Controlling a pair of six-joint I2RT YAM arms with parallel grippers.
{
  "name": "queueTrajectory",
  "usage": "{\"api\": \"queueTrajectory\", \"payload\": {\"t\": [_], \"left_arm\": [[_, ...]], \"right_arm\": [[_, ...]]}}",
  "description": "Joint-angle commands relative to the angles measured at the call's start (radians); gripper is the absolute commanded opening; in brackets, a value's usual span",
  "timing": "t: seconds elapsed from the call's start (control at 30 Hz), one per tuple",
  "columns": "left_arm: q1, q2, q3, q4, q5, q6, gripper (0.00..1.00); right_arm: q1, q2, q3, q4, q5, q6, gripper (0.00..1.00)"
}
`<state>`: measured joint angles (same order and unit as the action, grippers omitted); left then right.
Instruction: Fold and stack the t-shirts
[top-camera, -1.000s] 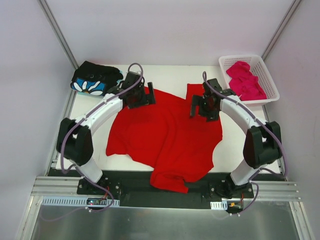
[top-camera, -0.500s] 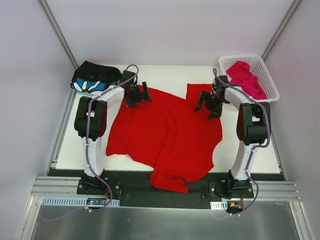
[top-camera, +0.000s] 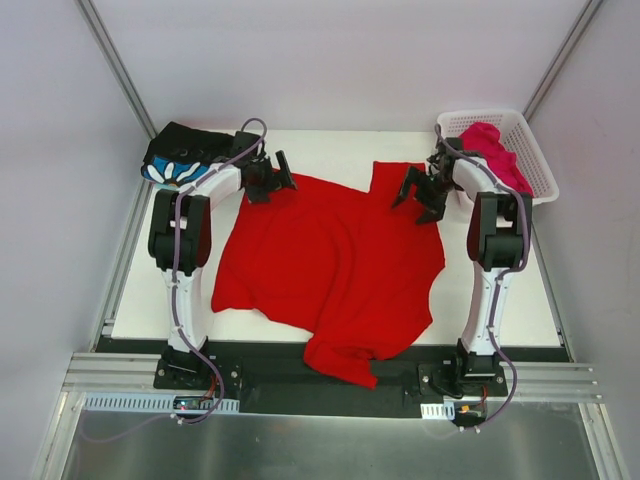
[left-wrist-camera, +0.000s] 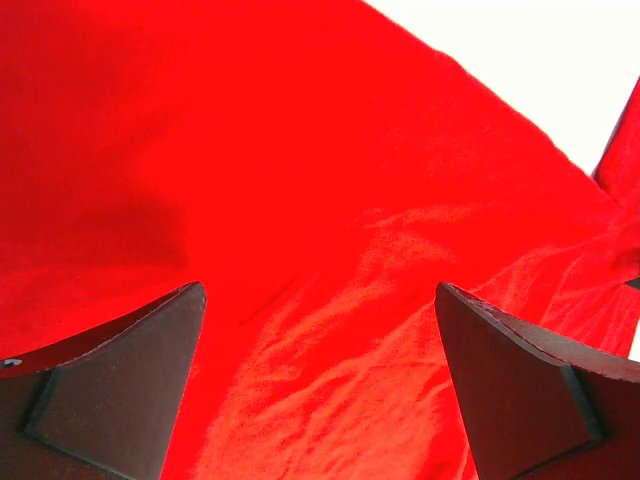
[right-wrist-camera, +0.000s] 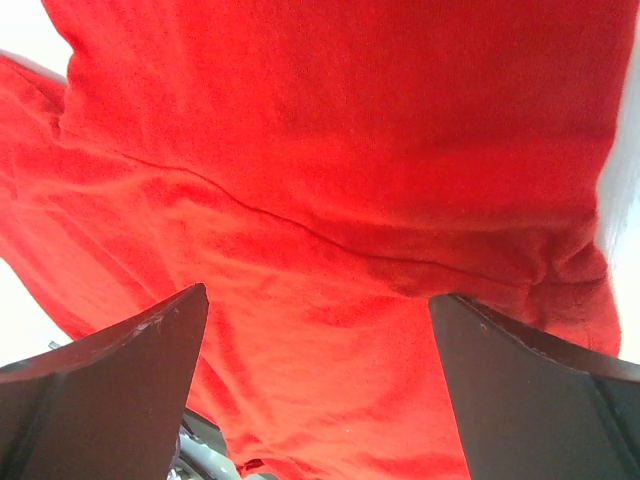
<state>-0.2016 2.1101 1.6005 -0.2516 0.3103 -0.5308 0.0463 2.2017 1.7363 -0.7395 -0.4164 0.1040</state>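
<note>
As red t-shirt (top-camera: 330, 255) sprawls, floral t-shirt (top-camera: 182, 162) bundled

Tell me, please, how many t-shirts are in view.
3: the red t-shirt spread out centrally, the black flowered t-shirt folded at the far left corner, the magenta t-shirt in the basket, which may hide more.

Red t-shirt (right-wrist-camera: 330, 120): cloth fills nearly the whole frame, lightly wrinkled; stitched seam (right-wrist-camera: 260, 210) crosses it diagonally. Right gripper (right-wrist-camera: 318, 300): two dark fingers (right-wrist-camera: 120, 380) spread wide above the shirt, nothing between them. White table (right-wrist-camera: 18, 320): slivers beside the shirt's edges.
</note>
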Motion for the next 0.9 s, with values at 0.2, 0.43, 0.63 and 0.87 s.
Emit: {"api": "queueTrajectory", "payload": {"t": [0.2,0.43,0.63,0.87], "left_arm": [[0.024,0.005,-0.004,0.006,0.023,0.037,0.99],[0.053,-0.015,0.006,-0.011,0.027,0.052,0.99],[0.057,0.004,0.032,-0.012,0.032,0.051,0.99],[0.057,0.027,0.042,-0.012,0.044,0.045,0.99]], "right_arm": [[-0.006,0.248,0.432,-0.176,0.01,-0.016,0.96],[-0.066,0.352,0.595,-0.187,-0.03,0.008,0.96],[-0.118,0.38,0.656,-0.124,-0.097,0.046,0.96],[-0.151,0.394,0.687,-0.031,-0.176,0.092,0.96]]}}
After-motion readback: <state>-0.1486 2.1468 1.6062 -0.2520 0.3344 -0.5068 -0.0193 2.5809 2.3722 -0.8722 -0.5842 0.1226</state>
